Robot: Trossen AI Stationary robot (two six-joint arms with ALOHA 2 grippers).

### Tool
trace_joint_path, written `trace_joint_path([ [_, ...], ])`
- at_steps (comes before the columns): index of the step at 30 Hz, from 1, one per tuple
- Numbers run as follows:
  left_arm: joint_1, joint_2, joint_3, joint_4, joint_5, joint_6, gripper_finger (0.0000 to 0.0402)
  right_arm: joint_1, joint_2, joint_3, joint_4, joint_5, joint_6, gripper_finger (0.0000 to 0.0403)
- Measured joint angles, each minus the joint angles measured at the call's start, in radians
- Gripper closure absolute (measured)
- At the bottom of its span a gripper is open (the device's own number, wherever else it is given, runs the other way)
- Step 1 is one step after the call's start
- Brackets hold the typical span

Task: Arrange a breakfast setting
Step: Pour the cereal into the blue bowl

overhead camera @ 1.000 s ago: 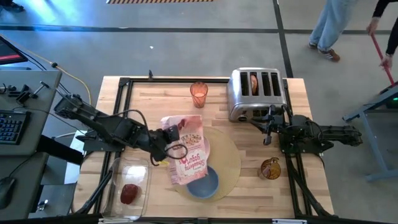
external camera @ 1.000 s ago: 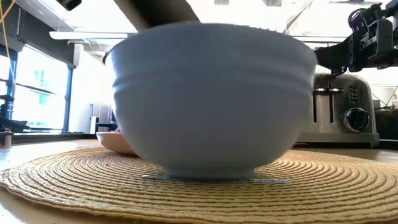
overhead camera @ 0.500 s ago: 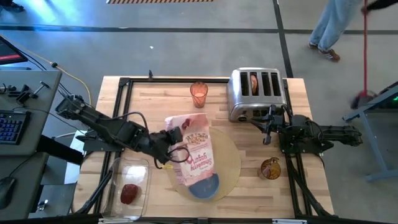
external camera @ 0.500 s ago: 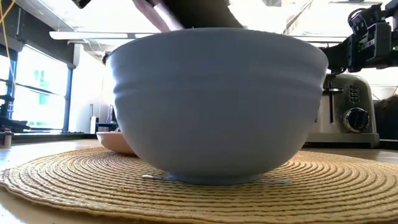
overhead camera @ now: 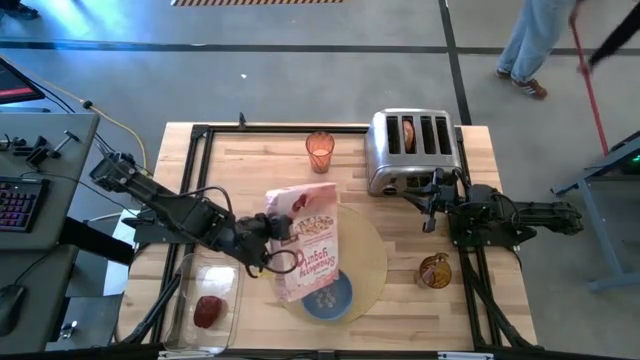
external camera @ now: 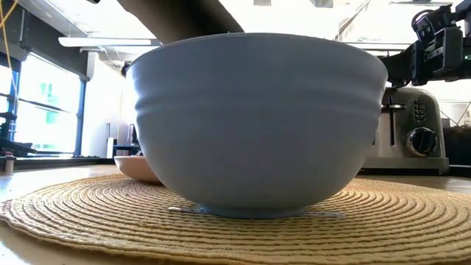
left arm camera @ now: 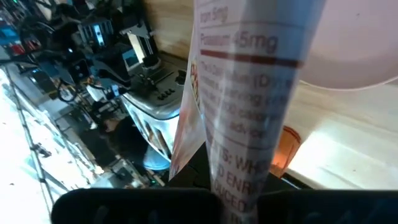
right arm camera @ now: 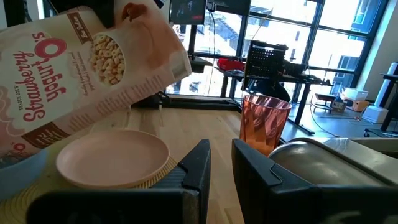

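Cereal bag (overhead camera: 306,243), pink with strawberry yogurt lettering, hangs tipped over the blue bowl (overhead camera: 328,295) at the lower centre of the high view, its mouth down at the bowl's rim. Pale cereal pieces (overhead camera: 325,297) lie inside the bowl. The left gripper (overhead camera: 272,233) is clamped on the bag's left edge, just left of centre in that frame; the left wrist view shows the bag (left arm camera: 249,118) running straight up from between the dark fingers. The bowl sits on the lower part of the round tan placemat (overhead camera: 368,262), and in the low view it fills most of the frame (external camera: 259,121) with the woven mat (external camera: 81,213) spread beneath it. A pink plate (right arm camera: 113,157) rests on the same mat behind the bowl, mostly covered by the bag from above.

Up the table, an amber glass (overhead camera: 319,151) stands at upper centre, just left of the chrome four-slot toaster (overhead camera: 412,149), which seems to hold a bagel half (overhead camera: 408,131) in one slot. A clear rectangular container (overhead camera: 205,300) at lower left holds a red apple (overhead camera: 208,310).

The right gripper (overhead camera: 432,205) hovers at centre right, below the toaster, fingers slightly apart and holding nothing. A small amber object (overhead camera: 434,271) lies below it.
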Motion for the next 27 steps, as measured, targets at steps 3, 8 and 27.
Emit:
trace_joint_path([
  [3,-0.019,0.000,0.000,0.015,-0.044,0.030,0.0401,0.000,0.000,0.000,0.000,-0.001,-0.001,0.0350],
  [8,-0.049,0.000,0.000,0.076,-0.106,0.101,0.0401,0.000,0.000,0.000,0.000,-0.002,-0.001,0.0350],
  [27,-0.131,0.000,0.000,0.080,-0.133,0.152,0.0401,0.000,0.000,0.000,0.003,0.004,0.005,0.0350],
])
